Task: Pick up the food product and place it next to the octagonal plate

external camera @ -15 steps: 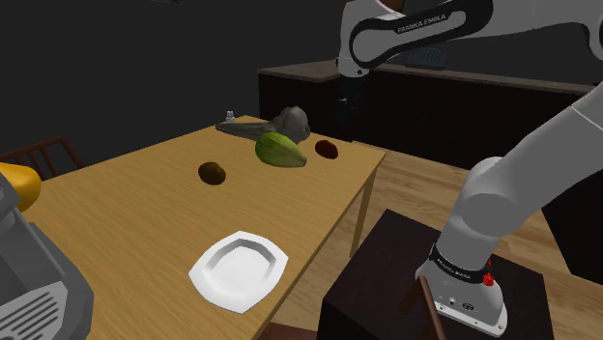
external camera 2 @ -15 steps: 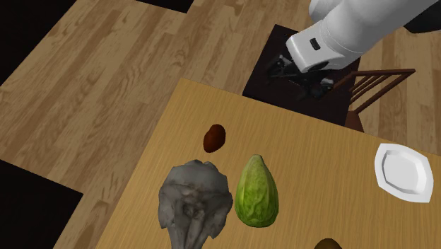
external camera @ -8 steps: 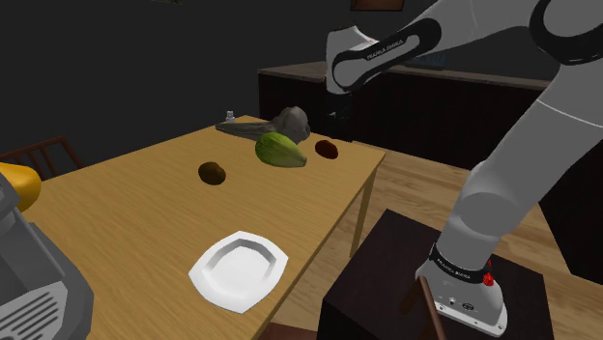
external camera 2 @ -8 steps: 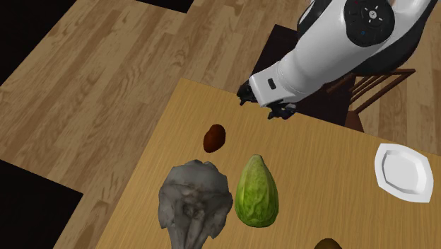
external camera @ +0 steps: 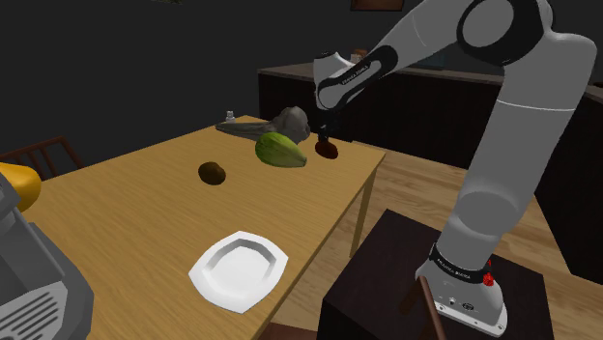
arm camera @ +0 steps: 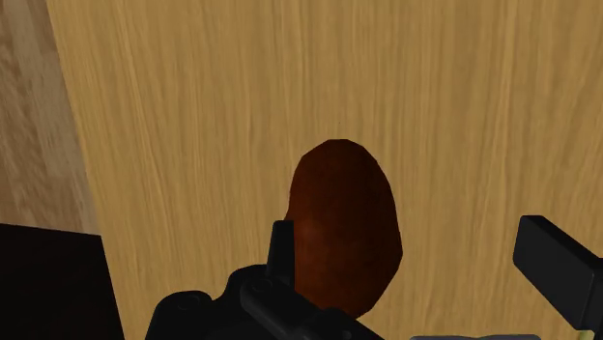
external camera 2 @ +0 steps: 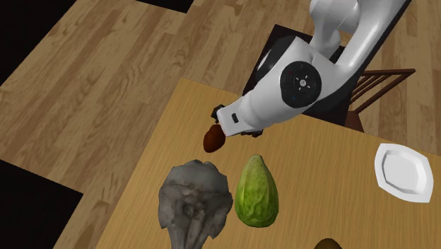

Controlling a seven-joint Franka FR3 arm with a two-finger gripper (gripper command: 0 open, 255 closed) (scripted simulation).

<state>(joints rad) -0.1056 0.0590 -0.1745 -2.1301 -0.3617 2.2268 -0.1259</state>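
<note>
The black pincer (external camera: 326, 136) is hovering just above the dark reddish food item (external camera: 329, 152), with the green fruit (external camera: 280, 150) lying near it and the white octagonal plate (external camera: 239, 269) sitting well apart.

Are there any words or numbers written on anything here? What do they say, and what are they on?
Light lettering on the black strip of the arm link above the table: too small to read.
Light lettering on the dark band at the arm's base: too small to read.
No other words, numbers or signs can be seen.
</note>
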